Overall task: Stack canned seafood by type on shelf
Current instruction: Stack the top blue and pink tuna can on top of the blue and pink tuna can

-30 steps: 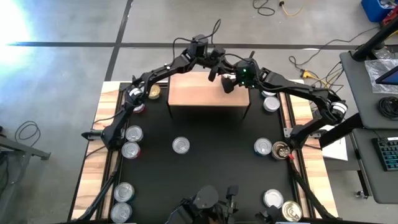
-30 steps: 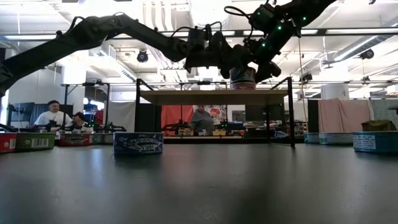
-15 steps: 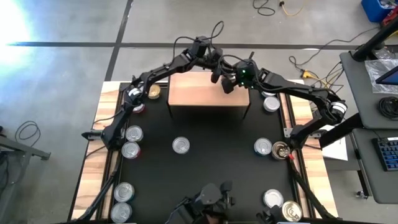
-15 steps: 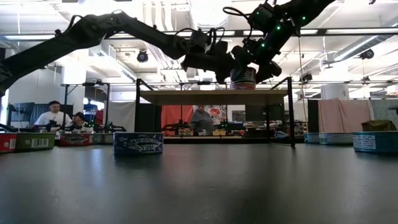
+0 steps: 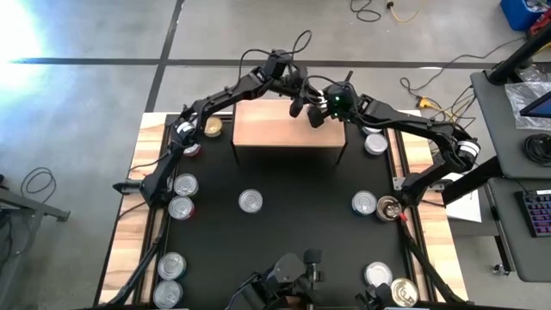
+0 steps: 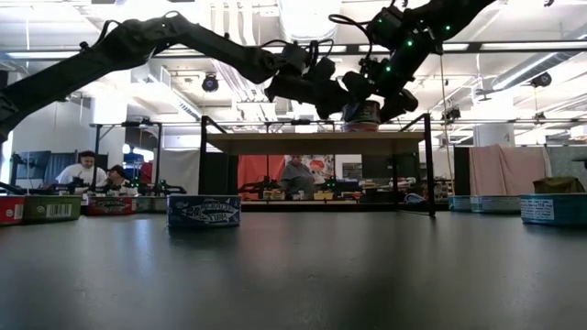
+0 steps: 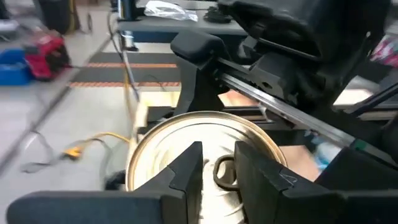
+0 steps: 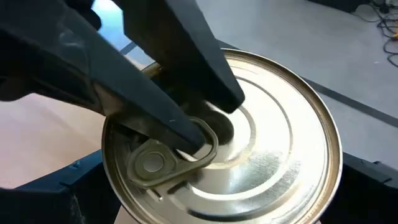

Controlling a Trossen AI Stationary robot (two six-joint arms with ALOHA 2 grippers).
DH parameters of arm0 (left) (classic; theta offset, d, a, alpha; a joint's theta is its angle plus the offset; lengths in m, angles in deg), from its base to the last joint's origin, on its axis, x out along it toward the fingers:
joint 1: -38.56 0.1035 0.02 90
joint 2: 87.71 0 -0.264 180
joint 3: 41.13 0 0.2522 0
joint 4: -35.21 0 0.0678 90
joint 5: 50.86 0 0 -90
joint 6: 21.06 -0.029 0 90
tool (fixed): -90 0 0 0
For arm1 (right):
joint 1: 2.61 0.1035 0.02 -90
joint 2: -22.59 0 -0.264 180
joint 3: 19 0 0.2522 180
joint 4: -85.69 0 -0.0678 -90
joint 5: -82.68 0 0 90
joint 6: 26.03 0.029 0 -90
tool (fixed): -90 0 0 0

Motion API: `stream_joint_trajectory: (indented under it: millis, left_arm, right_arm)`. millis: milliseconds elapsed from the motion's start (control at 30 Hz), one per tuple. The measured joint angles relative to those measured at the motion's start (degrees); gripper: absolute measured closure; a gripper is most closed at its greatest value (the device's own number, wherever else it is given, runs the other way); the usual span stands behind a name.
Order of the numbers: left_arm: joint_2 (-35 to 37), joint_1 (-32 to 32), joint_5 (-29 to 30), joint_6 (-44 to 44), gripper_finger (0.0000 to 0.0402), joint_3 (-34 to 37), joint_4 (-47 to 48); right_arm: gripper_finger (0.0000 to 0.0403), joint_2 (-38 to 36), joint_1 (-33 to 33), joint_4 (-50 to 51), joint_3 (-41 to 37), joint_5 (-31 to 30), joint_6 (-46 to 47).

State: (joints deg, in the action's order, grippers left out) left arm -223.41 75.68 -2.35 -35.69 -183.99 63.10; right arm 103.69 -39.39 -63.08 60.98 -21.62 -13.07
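Note:
A round tin (image 6: 362, 115) with a gold top (image 8: 261, 143) stands on the far right part of the shelf (image 5: 267, 129), a light wood top on thin black legs. My left gripper (image 7: 214, 152) reaches over the tin from the left, its narrow gap over the pull ring. My right gripper (image 5: 318, 114) comes from the right, open, its fingers over the top of the tin. Under both grippers the tin is mostly hidden in the high view. My left gripper has the tin's pull ring (image 7: 225, 173) between its two fingers (image 8: 186, 74), which slant down onto the top from the shelf's left side. The tin sits upright on the shelf top. My right gripper is over the tin's lid by the pull ring; I cannot tell whether its fingers touch it.
Several more tins lie on the black mat and its wood edges: (image 5: 250, 201), (image 5: 364, 203), (image 5: 375, 143), (image 5: 185, 183), (image 5: 213, 127). The near rows show in the low view as a blue tin (image 6: 204, 211) and a green one (image 6: 37, 209). People sit beyond the table.
My left gripper has stayed over the tin but has rolled and tipped at the wrist, its body riding a little higher in the low view. The tin remains upright on the shelf.

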Motion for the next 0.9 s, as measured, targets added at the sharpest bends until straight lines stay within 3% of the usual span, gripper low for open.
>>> stream_joint_trajectory:
  millis: [633, 900]
  left_arm:
    - [0.4, 0.1, 8.7, -5.7, 0.0323, -0.9, 8.5]
    - [0.4, 1.2, 9.0, -5.7, 0.0323, -0.8, 8.9]
  right_arm:
    - [0.0003, 0.1, 0.1, -0.1, 0.0, 0.7, -0.2]
    - [0.0003, 0.0, 1.3, 0.1, 0.2, 2.6, 2.8]
